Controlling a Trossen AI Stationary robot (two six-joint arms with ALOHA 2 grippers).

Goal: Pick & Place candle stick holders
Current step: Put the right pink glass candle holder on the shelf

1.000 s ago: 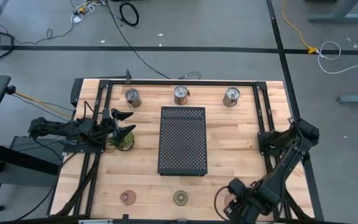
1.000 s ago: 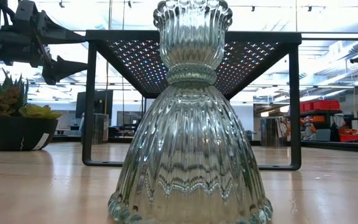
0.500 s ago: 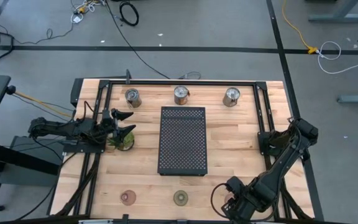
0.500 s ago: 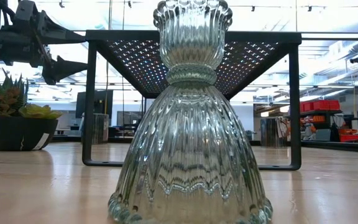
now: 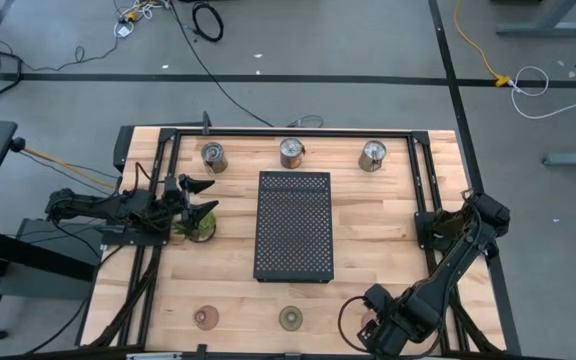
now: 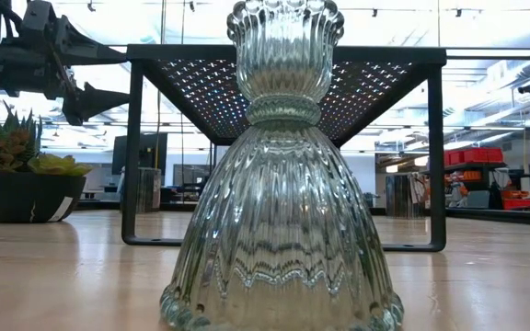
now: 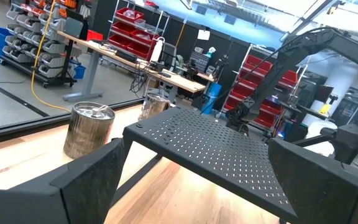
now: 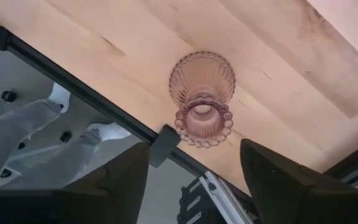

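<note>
Three silver cups (image 5: 212, 156), (image 5: 291, 153), (image 5: 372, 155) stand along the table's far edge. A pink disc (image 5: 205, 317) and an olive holder (image 5: 290, 318), which the low view shows as ribbed glass (image 6: 282, 175), stand near the front edge. At the front right, my right gripper (image 8: 194, 144) points down, open, over a pink ribbed glass holder (image 8: 202, 93) that rests on the wood; its fingers are apart from it on either side. My left gripper (image 5: 198, 197) waits open and level at the table's left.
The black perforated tray (image 5: 294, 225) stands on legs at the table's middle. A small potted plant (image 5: 198, 228) sits right under my left gripper. The table's front edge and its black rail (image 8: 104, 106) run close beside the pink holder.
</note>
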